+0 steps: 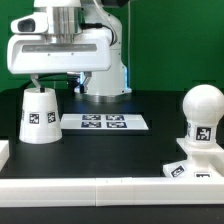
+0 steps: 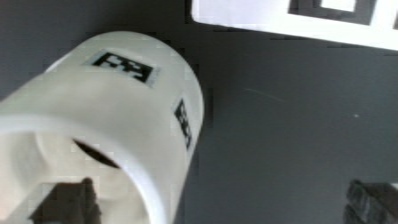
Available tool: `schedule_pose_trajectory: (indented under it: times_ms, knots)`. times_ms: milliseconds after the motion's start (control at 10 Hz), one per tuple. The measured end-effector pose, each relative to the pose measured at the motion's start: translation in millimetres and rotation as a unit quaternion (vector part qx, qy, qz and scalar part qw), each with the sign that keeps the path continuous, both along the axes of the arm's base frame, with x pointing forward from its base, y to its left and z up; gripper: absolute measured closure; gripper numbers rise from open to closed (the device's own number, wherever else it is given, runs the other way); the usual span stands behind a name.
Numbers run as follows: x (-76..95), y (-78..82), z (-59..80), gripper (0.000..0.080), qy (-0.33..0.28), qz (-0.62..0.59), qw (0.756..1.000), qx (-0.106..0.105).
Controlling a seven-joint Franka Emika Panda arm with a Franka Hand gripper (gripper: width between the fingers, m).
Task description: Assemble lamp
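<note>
Three lamp parts logged on the black counter (image 1: 110, 145): white truncated-cone plastic shade (image 1: 40, 115) under the fingers (image 1: 57, 82), spread wide, empty; rounded white bulb (image 1: 203, 117) seated on flat square base (image 1: 190, 168). Advice: straddle shade's rim squarely before closing.

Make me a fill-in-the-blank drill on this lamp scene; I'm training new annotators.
1. The shade stands on the exterior view's ____ side.
2. The bulb sits on the square ____.
3. The marker board lies ____ the shade and the bulb.
4. The pincer hovers directly above the ____.

Missing words: left; base; between; shade
</note>
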State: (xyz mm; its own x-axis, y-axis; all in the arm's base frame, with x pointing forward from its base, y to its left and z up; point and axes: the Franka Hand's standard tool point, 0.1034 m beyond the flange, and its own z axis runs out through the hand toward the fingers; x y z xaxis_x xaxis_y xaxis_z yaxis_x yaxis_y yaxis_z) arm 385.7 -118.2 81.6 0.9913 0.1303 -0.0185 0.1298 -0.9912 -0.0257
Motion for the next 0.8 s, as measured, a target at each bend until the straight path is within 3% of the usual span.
schedule_pose_trajectory:
  times_ms: [100,300,400,500,600,700,800]
  knots:
    - [1.7,-3.3,-3.2,0.0101,0.001,-0.001,1.000,0.000]
    - [1.6,-4.3,-7.2,0.0370,0.003,0.000,1.000,-0.002]
    - [2.0,-4.3,-8.2,0.0370,0.004,0.000,1.000,-0.002]
    - [2.1,-3.8,-8.9,0.0559,0.004,0.001,1.000,-0.002]
    - [2.1,-3.8,-8.9,0.0559,0.004,0.001,1.000,-0.002]
    - [2.9,-3.6,-8.1,0.0726,0.003,0.002,1.000,-0.002]
    - [2.9,-3.6,-8.1,0.0726,0.003,0.002,1.000,-0.002]
